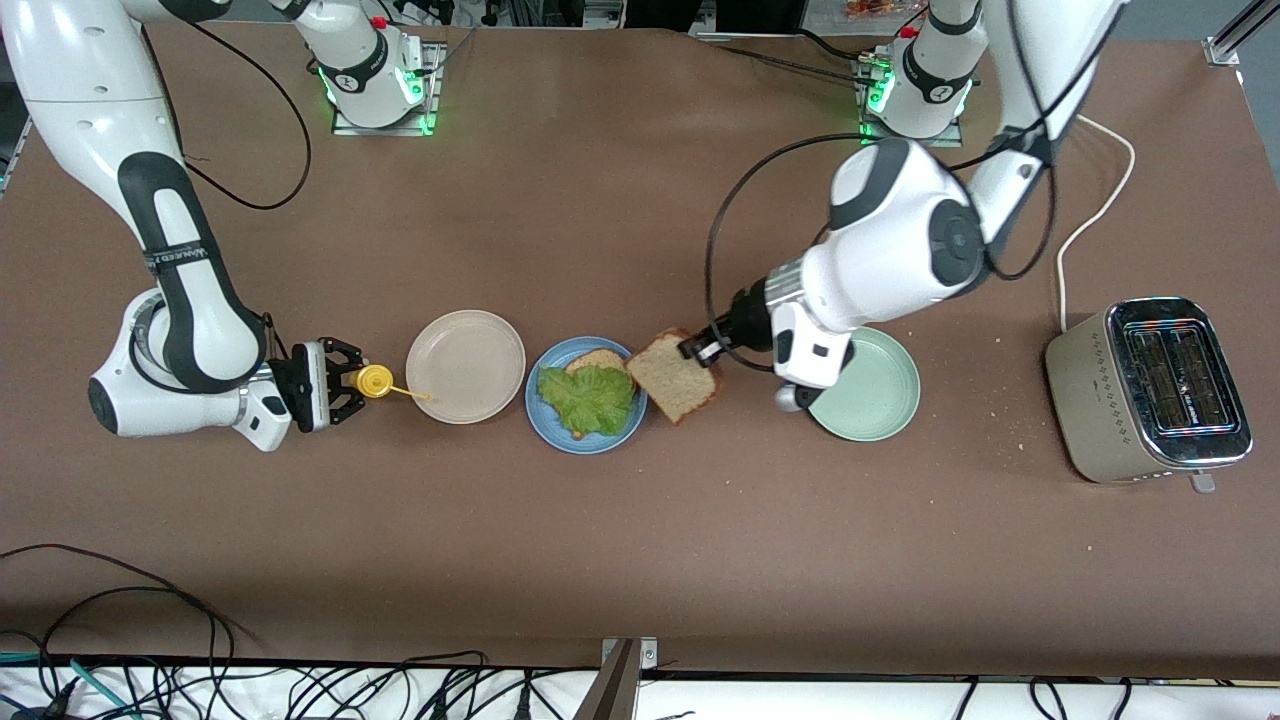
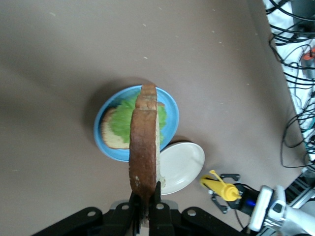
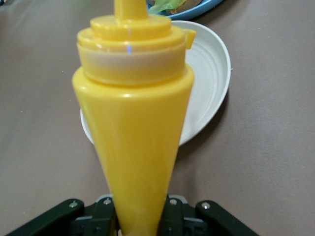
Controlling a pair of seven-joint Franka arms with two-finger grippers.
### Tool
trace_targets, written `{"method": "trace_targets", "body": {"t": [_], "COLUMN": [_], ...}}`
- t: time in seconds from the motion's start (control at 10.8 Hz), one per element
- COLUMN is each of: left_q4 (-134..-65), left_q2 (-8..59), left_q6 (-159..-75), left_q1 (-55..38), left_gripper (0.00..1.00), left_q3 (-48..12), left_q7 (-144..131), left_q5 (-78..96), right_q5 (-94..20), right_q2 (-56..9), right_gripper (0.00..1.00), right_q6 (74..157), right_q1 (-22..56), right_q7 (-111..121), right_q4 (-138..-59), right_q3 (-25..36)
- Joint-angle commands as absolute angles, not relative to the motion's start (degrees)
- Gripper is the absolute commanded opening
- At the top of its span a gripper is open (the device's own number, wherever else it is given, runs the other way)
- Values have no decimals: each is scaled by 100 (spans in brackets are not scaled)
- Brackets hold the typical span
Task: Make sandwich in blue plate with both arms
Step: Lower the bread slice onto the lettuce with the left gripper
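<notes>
Left gripper (image 1: 690, 349): jaws pinching bread slice (image 1: 673, 376), over blue plate (image 1: 545, 420) rim.
Blue plate: bread, lettuce (image 1: 587, 398) on it.
Right gripper (image 1: 352, 381): jaws clamping yellow squeeze bottle (image 1: 376, 381), beside cream plate (image 1: 465, 366).
Writing: arm label illegible.

Lower bread slice (image 1: 597, 361) mostly buried under the lettuce (image 1: 588, 398), top edge and a bottom corner peeking out. Mint-green plate (image 1: 872, 386) partly masked by the left arm's wrist. Fingertips of the left gripper (image 2: 145, 205) lost against the held slice (image 2: 143, 152), body cut off at the frame edge. Yellow bottle (image 3: 133, 128) filling the right wrist view, nozzle tip cropped, cream plate (image 3: 209, 73) half covered.
</notes>
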State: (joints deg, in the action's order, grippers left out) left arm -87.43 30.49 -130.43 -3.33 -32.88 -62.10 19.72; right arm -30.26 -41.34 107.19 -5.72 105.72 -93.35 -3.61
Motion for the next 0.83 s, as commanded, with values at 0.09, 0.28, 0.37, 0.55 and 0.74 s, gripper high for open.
{"method": "trace_targets", "body": {"t": [0.09,0.28,0.37,0.55,0.74], "left_q4": [-8649,-8587,-8587,-8561,-8342], "left_q2": [3506,3743,3822,3972,4182], "left_q6": [-14412,-14798,-14949,-15020,-15135], "left_q1": [-1490,-2098,-2266,-2521,-2837], "left_gripper": [0,0,0,0,0], "left_q3": [-2701,-2331,-2233,-2058,-1742], "left_q7": [-6530,-6626,-6679,-6680,-6680], "left_q5": [1925,1925,1925,1925,1934], "right_q5": [-3708,-3735,-3822,-3964,-4103], "right_q2": [-4850,-4939,-4966,-4975,-4975], "right_gripper": [0,4,10,36,100], "right_q6": [10485,10485,10442,10319,10275], "right_q1": [-861,-958,-984,-1072,-1203], "right_q7": [11188,11188,11188,11249,11773], "right_q4": [-8869,-8833,-8807,-8807,-8754], "right_q3": [-667,-729,-729,-729,-721]}}
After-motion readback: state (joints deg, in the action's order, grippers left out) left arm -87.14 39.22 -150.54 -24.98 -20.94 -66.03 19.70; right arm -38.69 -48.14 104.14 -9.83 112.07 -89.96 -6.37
